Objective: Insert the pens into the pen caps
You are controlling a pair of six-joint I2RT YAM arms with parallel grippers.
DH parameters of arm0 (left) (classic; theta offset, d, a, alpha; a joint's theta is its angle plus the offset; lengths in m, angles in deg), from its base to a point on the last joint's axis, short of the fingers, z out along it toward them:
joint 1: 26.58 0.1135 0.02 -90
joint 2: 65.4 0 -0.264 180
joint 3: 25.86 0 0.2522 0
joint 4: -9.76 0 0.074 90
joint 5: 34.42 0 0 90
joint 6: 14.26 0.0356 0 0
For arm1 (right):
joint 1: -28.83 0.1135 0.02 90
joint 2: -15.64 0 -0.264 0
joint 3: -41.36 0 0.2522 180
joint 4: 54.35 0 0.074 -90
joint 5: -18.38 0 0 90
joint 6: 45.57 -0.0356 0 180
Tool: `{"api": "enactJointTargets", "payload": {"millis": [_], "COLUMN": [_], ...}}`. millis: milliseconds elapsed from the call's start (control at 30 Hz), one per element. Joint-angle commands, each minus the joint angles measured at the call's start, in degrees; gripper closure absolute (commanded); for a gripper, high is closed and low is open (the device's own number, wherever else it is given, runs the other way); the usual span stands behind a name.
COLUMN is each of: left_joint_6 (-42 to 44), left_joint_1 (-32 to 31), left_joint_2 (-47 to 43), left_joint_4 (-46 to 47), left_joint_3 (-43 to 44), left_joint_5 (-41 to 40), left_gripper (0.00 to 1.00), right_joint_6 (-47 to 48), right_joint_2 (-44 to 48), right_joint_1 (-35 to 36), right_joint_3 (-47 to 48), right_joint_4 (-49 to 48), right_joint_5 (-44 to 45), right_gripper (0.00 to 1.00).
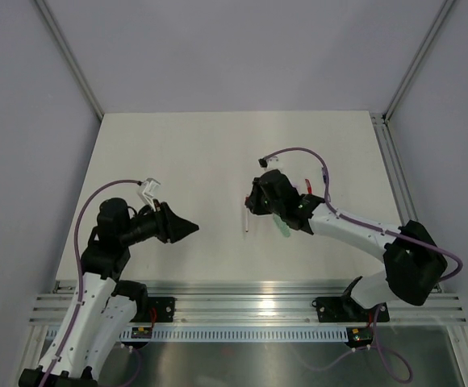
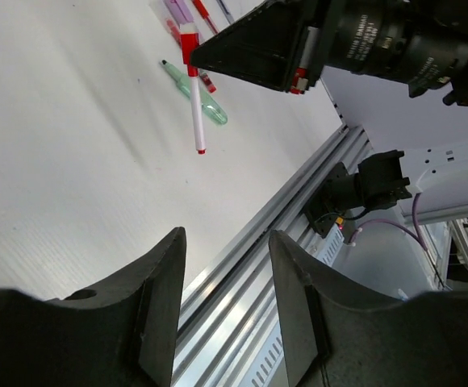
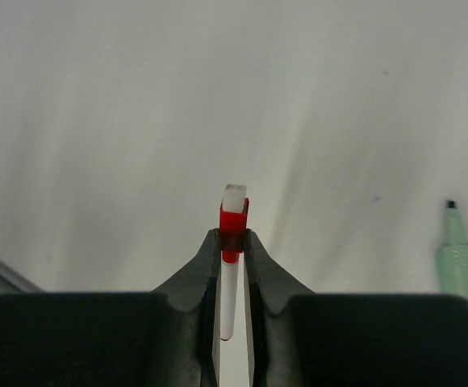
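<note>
Red-and-white pen between right pincer

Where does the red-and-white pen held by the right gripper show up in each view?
Top external: red-and-white pen, a thin white stick at the tip of the right gripper, mid-table.
Left wrist: the pen is upper centre, red end up.
Right wrist: the pen is dead centre, pinched by the gripper.
Shared landmark: the pale green pen lying beside it.
</note>
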Motion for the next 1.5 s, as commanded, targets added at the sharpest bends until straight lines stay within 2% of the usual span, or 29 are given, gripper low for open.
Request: {"api": "enactJointTargets", "payload": {"millis": [0, 267, 533, 600, 633, 667, 733, 833, 967, 1067, 1200, 1333, 1467], "left_joint_6": [4.62, 4.54, 4.45, 4.36, 4.28, 4.19, 4.28, 4.19, 4.1, 4.1, 4.1, 3.92, 3.84], "left_joint_1": [-0.46, -0.64, -1.16, -1.25, -1.16, -1.16, -1.16, -1.16, -1.16, -1.16, -1.08, -1.08, -1.08], "left_joint_2": [-0.08, -2.45, -3.42, -3.16, -2.9, -2.89, -3.24, -2.81, -3.16, -3.07, -4.21, -4.74, -5.53], "left_joint_4": [-2.05, -2.85, -2.67, -2.49, -2.49, -2.41, -2.32, -2.32, -2.32, -2.32, -2.23, -2.14, -1.97], "left_joint_3": [4.65, 2.64, 2.46, 2.46, 2.37, 2.37, 2.28, 2.28, 2.28, 2.28, 2.2, 2.11, 2.02], "left_joint_5": [-5.58, -6.91, -6.56, -6.38, -6.29, -6.12, -6.12, -6.21, -6.38, -6.38, -6.82, -6.82, -6.99], "left_gripper": [0.52, 0.46, 0.38, 0.36, 0.36, 0.35, 0.33, 0.31, 0.3, 0.3, 0.3, 0.3, 0.3], "right_joint_6": [7.15, 12.77, 13.13, 12.34, 12.08, 11.64, 11.29, 10.85, 10.32, 9.01, 7.16, 5.66, 5.39], "right_joint_2": [-4.29, -19.32, -28.83, -29.44, -29.53, -29.62, -29.1, -26.03, -18.84, -12.86, -0.48, 3.33, 1.76], "right_joint_1": [-5.52, -13.17, -14.24, -14.24, -14.24, -14.24, -14.24, -14.24, -14.24, -14.24, -14.24, -14.24, -14.24], "right_joint_3": [3.03, 13.14, 20.18, 20.44, 20.44, 20.44, 20.79, 20.27, 18.78, 15.71, 4.75, -2.92, -4.7], "right_joint_4": [10.51, 16.42, 18.8, 18.71, 18.62, 18.62, 18.88, 18.88, 19.23, 18.53, 18.44, 21.78, 24.94], "right_joint_5": [-2.19, -3.17, -2.99, -3.17, -3.08, -3.08, -3.43, -2.99, -4.83, -5.89, -6.51, -6.33, -6.16], "right_gripper": [1.0, 1.0, 0.99, 0.93, 0.84, 0.8, 0.67, 0.56, 0.49, 0.48, 0.48, 0.48, 0.47]}}
